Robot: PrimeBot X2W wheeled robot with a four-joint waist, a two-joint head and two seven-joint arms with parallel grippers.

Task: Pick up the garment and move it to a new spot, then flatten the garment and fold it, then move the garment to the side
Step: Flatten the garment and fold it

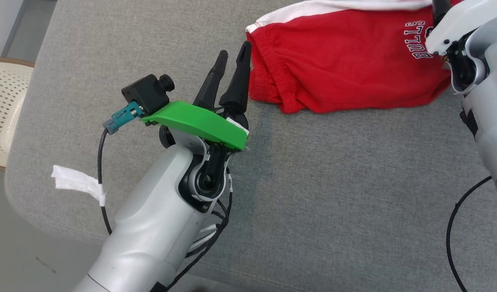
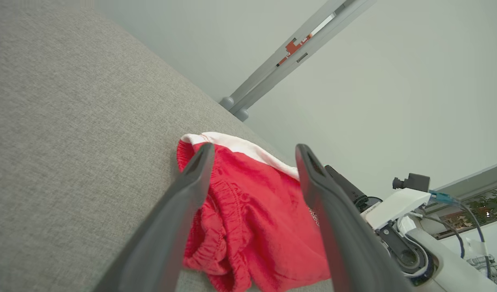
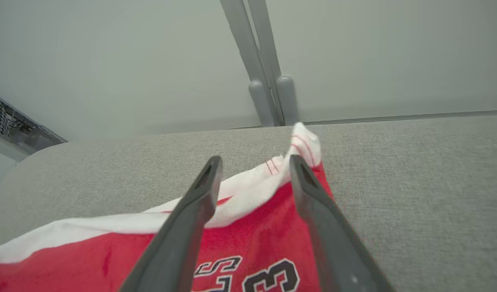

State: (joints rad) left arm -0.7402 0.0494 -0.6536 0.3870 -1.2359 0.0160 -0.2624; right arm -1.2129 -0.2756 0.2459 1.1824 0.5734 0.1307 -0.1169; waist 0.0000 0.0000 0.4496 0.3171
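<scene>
Grey woven fabric covers the desk [image 1: 313,202] across most of the head view, with a cream perforated chair [image 1: 5,109] at the far left edge. Left of centre, my left hand [image 1: 234,48] points up the frame, and the left wrist view shows its fingers spread with nothing between them. Its tips sit just beside the elastic edge of the garment [image 1: 345,61]. The garment is red with a white band and lies doubled over in the upper right of the frame. At the right, my right hand [image 3: 255,162] is spread too, its fingers straddling the white trim; I cannot tell if they touch it. I judge the folding is done or nearly so, and neither hand holds the cloth. Next I need my right hand to pinch the right end of the garment while my left stays open and draws back.
</scene>
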